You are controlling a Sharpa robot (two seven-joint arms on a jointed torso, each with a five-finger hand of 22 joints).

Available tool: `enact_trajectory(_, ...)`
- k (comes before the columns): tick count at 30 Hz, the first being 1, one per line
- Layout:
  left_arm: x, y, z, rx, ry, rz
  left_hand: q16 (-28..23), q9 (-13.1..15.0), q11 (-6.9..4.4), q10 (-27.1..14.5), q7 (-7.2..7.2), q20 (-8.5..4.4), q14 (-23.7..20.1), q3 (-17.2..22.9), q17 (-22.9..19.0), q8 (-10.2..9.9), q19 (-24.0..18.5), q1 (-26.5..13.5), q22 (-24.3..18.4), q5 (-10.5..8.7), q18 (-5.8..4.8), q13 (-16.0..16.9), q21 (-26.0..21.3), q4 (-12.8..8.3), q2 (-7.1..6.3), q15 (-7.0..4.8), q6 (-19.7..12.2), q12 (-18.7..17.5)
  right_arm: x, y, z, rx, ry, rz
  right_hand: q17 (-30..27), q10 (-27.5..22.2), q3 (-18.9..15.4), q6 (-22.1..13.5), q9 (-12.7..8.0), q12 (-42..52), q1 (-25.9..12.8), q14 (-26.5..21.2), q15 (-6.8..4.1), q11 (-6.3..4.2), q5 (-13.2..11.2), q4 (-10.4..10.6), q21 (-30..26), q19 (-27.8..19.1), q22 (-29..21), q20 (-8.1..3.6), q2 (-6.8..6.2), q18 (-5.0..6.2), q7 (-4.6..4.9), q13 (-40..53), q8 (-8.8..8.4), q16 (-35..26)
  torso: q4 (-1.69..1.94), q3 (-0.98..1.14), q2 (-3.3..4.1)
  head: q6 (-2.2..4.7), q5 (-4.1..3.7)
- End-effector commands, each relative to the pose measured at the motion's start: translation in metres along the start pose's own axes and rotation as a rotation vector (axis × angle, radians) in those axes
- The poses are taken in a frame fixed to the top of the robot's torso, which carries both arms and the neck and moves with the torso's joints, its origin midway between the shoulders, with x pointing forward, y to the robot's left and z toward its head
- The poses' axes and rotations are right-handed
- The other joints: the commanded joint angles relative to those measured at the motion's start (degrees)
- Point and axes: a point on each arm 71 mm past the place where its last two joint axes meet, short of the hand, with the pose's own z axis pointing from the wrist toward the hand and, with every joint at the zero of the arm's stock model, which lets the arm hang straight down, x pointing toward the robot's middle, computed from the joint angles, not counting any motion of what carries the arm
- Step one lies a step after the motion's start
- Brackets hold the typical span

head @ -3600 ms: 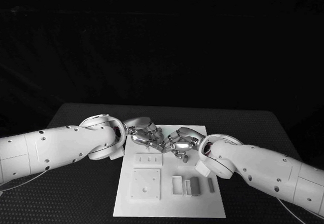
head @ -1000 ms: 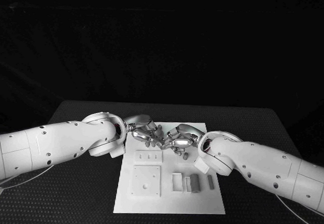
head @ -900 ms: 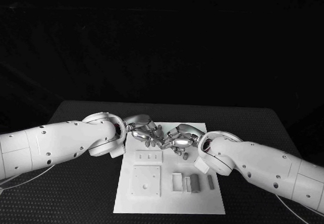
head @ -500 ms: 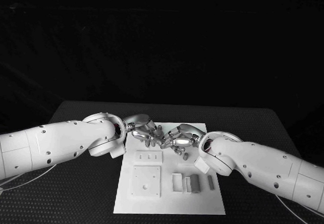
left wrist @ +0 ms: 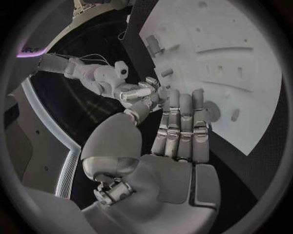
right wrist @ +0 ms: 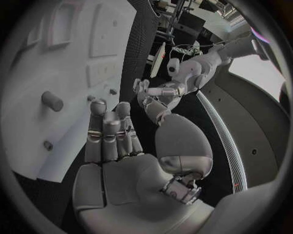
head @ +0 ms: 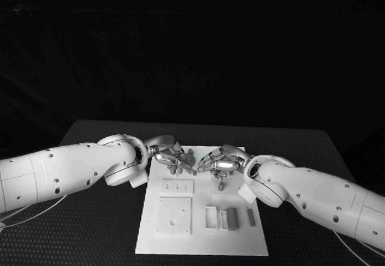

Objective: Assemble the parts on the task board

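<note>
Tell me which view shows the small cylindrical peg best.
The right wrist view: the peg lies large and unobstructed on the task board. In the left wrist view it appears small; in the head view it does too.

The task board (head: 200, 241) is showing plain white against the tabletop (head: 83, 235), which is appearing black with a fine woven texture. The parts (head: 231, 218) on the board, at about four o'clock from its centre, are looking grey. The left hand (head: 172, 157) and right hand (head: 219, 164) are gleaming silver on white arms.
</note>
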Motion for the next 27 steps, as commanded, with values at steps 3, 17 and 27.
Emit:
enact_trajectory(3, -0.003, 0.005, -0.001, -0.077, -0.038, -0.036, 0.51, 2.65, -0.06, 0.74, -1.29, -0.19, 0.39, 0.08, 0.21, 0.17, 0.43, -1.04, 0.53, 3.12, -0.83, 0.64, 0.35, -0.69, -0.12, -0.11, 1.98, -0.32, -0.025, 0.001, -0.003, -0.019, -0.083, 0.009, -0.11, -0.39, -0.31, -0.62, -0.07, -0.32, -0.02, -0.3, 0.15, -0.05, -0.23, -0.09, -0.19, -0.41, 0.51, -0.01, -0.6, 0.38, 0.31, -0.12, -0.15, -0.24, 0.03, -0.03, -0.05, -0.01, 0.12)
enact_trajectory(17, 0.007, 0.017, -0.003, -0.177, -0.097, 0.027, 1.59, 4.24, -0.81, 2.48, -2.04, -0.89, 1.65, 0.34, 0.79, 0.44, 1.91, -3.14, 2.09, 11.86, -0.79, 2.53, 0.74, -1.93, -1.44, -0.84, 3.6, -0.31, -0.092, 0.009, -0.012, -0.037, -0.268, 0.021, -0.16, -0.19, -0.5, -0.21, 0.03, -0.23, 0.54, -0.28, 0.07, -0.14, -0.23, -0.15, -0.21, -0.35, 0.55, 0.02, -0.57, 0.38, 0.21, -0.38, 0.04, -0.18, 0.06, 0.01, -0.2, 0.15, 0.43)
enact_trajectory(27, 0.015, 0.025, -0.006, -0.24, -0.163, 0.091, 3.27, 5.66, -1.58, 3.96, -2.9, -1.53, 2.37, 0.02, 2.28, 1.04, 3.31, -3.91, 3.41, 14.88, -0.74, 4.5, 1.35, -1.25, -3.13, -1.49, 5.27, 0.37, -0.104, 0.008, -0.016, -0.033, -0.304, 0.034, -0.18, -0.04, -0.61, -0.05, 0.06, -0.15, 0.74, -0.21, 0.01, -0.21, -0.23, -0.13, -0.19, -0.25, 0.57, 0.01, -0.48, 0.38, 0.15, -0.52, 0.09, -0.13, 0.02, 0.15, -0.69, -0.32, 0.85)
